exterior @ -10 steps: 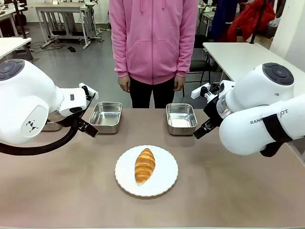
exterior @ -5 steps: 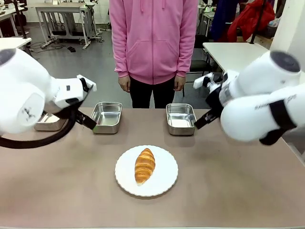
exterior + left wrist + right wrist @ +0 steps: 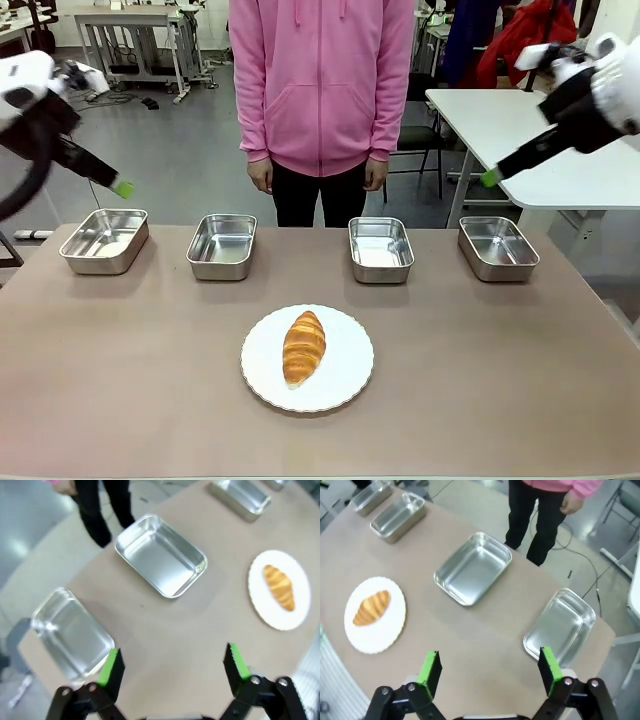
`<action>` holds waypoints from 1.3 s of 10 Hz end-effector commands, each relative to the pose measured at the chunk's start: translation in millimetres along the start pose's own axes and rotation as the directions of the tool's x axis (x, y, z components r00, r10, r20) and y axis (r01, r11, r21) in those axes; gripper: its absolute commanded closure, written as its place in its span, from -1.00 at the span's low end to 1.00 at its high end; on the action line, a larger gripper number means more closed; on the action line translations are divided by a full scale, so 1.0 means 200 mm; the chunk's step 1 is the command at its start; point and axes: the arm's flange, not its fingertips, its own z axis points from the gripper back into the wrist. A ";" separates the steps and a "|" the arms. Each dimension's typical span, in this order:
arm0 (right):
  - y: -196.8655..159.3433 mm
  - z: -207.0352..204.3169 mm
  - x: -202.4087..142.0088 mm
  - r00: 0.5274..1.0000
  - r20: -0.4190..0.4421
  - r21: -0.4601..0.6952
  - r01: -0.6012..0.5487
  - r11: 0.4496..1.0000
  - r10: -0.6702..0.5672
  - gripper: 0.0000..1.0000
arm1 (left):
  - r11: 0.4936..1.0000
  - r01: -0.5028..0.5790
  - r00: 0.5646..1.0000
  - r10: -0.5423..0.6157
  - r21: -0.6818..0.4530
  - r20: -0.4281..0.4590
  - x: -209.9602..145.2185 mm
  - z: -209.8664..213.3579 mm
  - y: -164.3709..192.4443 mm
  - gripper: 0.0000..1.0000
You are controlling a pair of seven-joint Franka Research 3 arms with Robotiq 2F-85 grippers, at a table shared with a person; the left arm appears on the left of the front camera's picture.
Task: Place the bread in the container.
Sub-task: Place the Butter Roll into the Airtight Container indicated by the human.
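Observation:
The bread (image 3: 304, 347), a golden-brown ridged roll, lies on a round white plate (image 3: 256, 368) at the table's front middle. The container is one of several lookalike steel pans in a row behind it, far left (image 3: 105, 240), left of middle (image 3: 222, 245), right of middle (image 3: 380, 249) and far right (image 3: 498, 247); all look empty and I cannot tell which one is meant. My left gripper (image 3: 119, 186) hangs high above the far-left pan, open (image 3: 173, 662) and empty. High over the far-right pan, my right gripper (image 3: 491, 177) is open (image 3: 489, 666) and empty too.
A person in a pink hoodie (image 3: 322, 90) stands at the far side of the table, hands hanging down. In the wrist views the bread (image 3: 280, 586) (image 3: 371, 608) lies well away from both grippers. Bare tabletop surrounds the plate.
Both arms have risen from low over the table and swung outward, which uncovers the two outer pans. The bread, plate and person have not moved.

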 end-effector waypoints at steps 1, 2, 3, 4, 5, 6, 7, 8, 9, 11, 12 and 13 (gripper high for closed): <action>-0.19 0.03 -0.09 0.996 -0.016 0.115 -0.089 0.989 0.091 -1.00 | 0.989 0.039 0.999 -0.039 -0.144 0.008 -0.07 -0.03 0.30 -1.00; -0.27 0.05 -0.16 0.993 -0.005 0.146 -0.119 0.982 0.121 -1.00 | 0.986 0.070 0.997 -0.065 -0.152 0.040 -0.13 0.00 0.40 -1.00; -0.33 0.06 -0.22 0.994 -0.004 0.137 -0.112 0.984 0.113 -1.00 | 0.986 0.092 0.995 -0.085 -0.138 0.056 -0.19 0.02 0.45 -1.00; -0.37 0.07 -0.27 0.995 0.026 0.119 -0.100 0.988 0.097 -1.00 | 0.991 0.075 0.993 -0.064 -0.111 0.102 -0.24 0.07 0.50 -1.00; -0.38 0.07 -0.29 0.995 0.035 0.105 -0.095 0.990 0.092 -1.00 | 0.993 0.096 0.989 -0.087 -0.072 0.117 -0.26 0.09 0.47 -1.00; -0.32 0.08 -0.27 0.995 -0.004 0.117 -0.099 0.988 0.100 -1.00 | 0.990 0.071 0.996 -0.063 -0.124 0.070 -0.26 0.06 0.45 -1.00; -0.32 0.08 -0.27 0.995 -0.004 0.117 -0.099 0.988 0.100 -1.00 | 0.990 0.071 0.996 -0.063 -0.124 0.070 -0.26 0.06 0.45 -1.00; -0.32 0.08 -0.27 0.995 -0.004 0.117 -0.099 0.988 0.100 -1.00 | 0.990 0.071 0.996 -0.063 -0.124 0.070 -0.26 0.06 0.45 -1.00; -0.32 0.08 -0.27 0.995 -0.004 0.117 -0.099 0.988 0.100 -1.00 | 0.990 0.071 0.996 -0.063 -0.124 0.070 -0.26 0.06 0.45 -1.00; -0.30 0.07 -0.27 0.995 -0.019 0.105 -0.094 0.990 0.097 -1.00 | 0.990 0.086 0.995 -0.081 -0.110 0.052 -0.26 0.05 0.46 -1.00; -0.35 0.09 -0.27 0.995 0.020 0.164 -0.102 0.981 0.100 -1.00 | 0.991 0.088 0.995 -0.082 -0.101 0.063 -0.31 0.10 0.50 -1.00; -0.40 0.12 -0.28 0.994 0.052 0.169 -0.099 0.981 0.091 -1.00 | 0.988 0.106 0.991 -0.096 -0.111 0.092 -0.35 0.15 0.53 -1.00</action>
